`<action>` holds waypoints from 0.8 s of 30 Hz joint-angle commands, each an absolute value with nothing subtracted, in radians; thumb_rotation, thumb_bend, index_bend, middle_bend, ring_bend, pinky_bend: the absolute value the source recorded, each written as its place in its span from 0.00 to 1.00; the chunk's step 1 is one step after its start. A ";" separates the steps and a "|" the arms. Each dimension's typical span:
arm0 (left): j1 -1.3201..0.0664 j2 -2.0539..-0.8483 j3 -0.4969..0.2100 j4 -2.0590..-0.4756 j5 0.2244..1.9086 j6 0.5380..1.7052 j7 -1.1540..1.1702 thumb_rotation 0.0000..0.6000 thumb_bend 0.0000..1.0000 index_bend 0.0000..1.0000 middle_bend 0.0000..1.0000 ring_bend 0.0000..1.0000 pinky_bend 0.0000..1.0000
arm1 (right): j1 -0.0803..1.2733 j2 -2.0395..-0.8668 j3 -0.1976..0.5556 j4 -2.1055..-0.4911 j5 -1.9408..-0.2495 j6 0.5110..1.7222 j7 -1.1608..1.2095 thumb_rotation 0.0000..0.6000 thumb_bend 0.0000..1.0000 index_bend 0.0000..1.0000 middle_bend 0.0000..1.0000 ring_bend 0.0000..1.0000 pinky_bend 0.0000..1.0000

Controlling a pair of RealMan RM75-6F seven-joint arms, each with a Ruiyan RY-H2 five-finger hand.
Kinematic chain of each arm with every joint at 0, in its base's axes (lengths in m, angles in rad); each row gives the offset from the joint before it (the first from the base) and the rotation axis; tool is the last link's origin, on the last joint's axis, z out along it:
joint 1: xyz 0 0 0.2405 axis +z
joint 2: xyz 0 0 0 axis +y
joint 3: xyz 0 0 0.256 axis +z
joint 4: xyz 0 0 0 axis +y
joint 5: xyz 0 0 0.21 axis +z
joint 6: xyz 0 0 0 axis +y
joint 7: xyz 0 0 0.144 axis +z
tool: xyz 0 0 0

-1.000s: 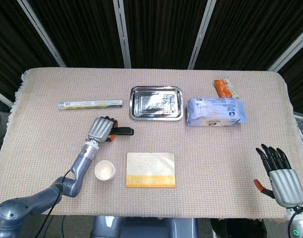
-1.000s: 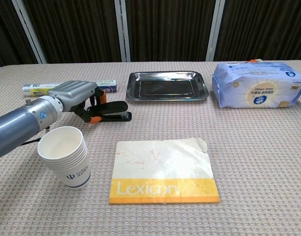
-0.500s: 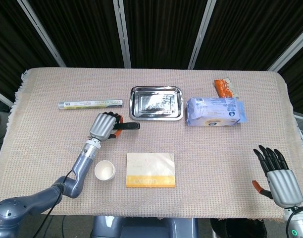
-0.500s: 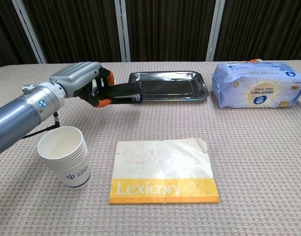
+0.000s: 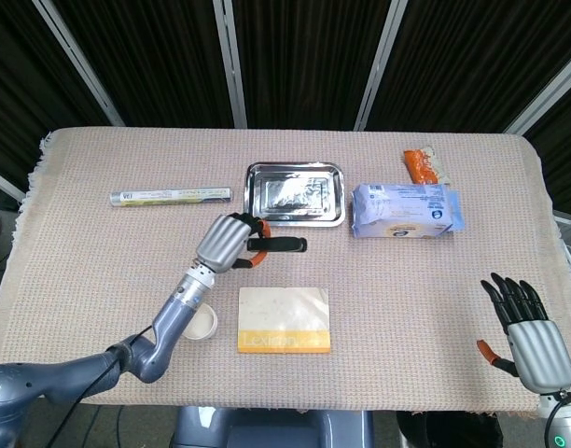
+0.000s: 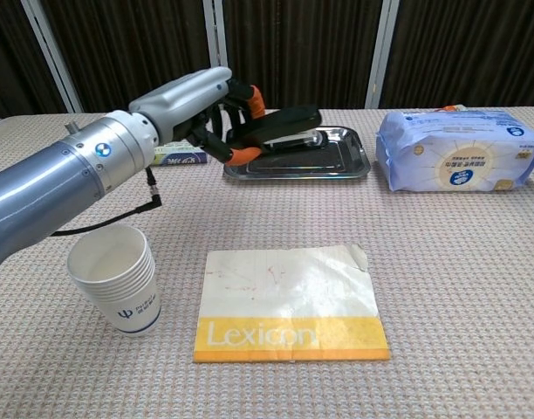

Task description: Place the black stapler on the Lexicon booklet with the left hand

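Observation:
My left hand (image 5: 228, 242) (image 6: 190, 101) grips the black stapler (image 5: 278, 245) (image 6: 280, 122) by its rear end and holds it well above the table, its nose pointing right. The Lexicon booklet (image 5: 284, 319) (image 6: 290, 302), white with a yellow band, lies flat at the front middle of the table, just below and to the right of the raised stapler. At the front right corner my right hand (image 5: 528, 336) rests with its fingers spread and nothing in it.
A stack of paper cups (image 5: 201, 324) (image 6: 113, 278) stands left of the booklet, under my left forearm. Behind are a steel tray (image 5: 295, 193) (image 6: 297, 151), a foil roll box (image 5: 170, 196), a blue wipes pack (image 5: 405, 210) (image 6: 459, 150) and an orange snack packet (image 5: 421, 165).
My left hand has lifted the stapler off the cloth and carried it up and to the right, toward the booklet. The right hand has barely shifted.

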State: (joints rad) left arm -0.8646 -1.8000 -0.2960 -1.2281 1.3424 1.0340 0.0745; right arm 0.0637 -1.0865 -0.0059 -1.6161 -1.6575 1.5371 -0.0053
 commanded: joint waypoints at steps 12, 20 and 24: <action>-0.948 -1.812 -0.305 -1.482 1.287 0.974 0.257 1.00 0.41 0.60 0.47 0.40 0.48 | 0.053 -1.079 -0.011 -1.610 -1.672 1.559 0.017 1.00 0.19 0.00 0.00 0.00 0.00; -0.958 -1.823 -0.285 -1.461 1.215 0.956 0.362 1.00 0.41 0.60 0.47 0.40 0.48 | 0.043 -1.074 -0.014 -1.606 -1.694 1.589 0.029 1.00 0.19 0.00 0.00 0.00 0.00; -0.963 -1.831 -0.265 -1.442 1.188 0.931 0.379 1.00 0.40 0.60 0.47 0.40 0.48 | 0.043 -1.076 -0.010 -1.603 -1.691 1.590 0.031 1.00 0.20 0.00 0.00 0.00 0.00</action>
